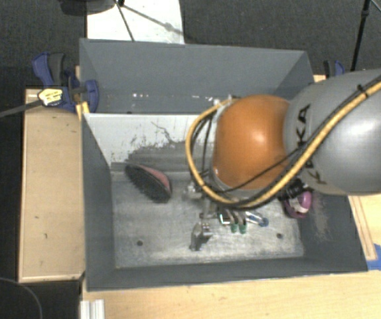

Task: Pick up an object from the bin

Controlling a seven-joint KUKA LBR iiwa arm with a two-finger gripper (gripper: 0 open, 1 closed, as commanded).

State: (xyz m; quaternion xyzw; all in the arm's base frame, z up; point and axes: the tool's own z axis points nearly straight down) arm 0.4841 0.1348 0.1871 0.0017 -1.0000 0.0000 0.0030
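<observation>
Hanging low over the bin [101, 198] floor near the front wall, the pincer [200, 234] is seen above bare metal; whether it is spread or pressed together cannot be told. Small green-tipped pieces [238, 224] lie just beside it toward the view's right and are judged the likeliest pick. A dark oval brush [149, 181], its long axis slanted, lies apart at upper left. The arm [350, 138] is bent steeply downward.

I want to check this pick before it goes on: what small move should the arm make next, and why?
Probably a small sideways shift toward the view's right. The gripper hangs low over bare bin floor, while the small green and blue pieces lie just beside it on that side; the dark oval thing lies farther off to the left.
</observation>
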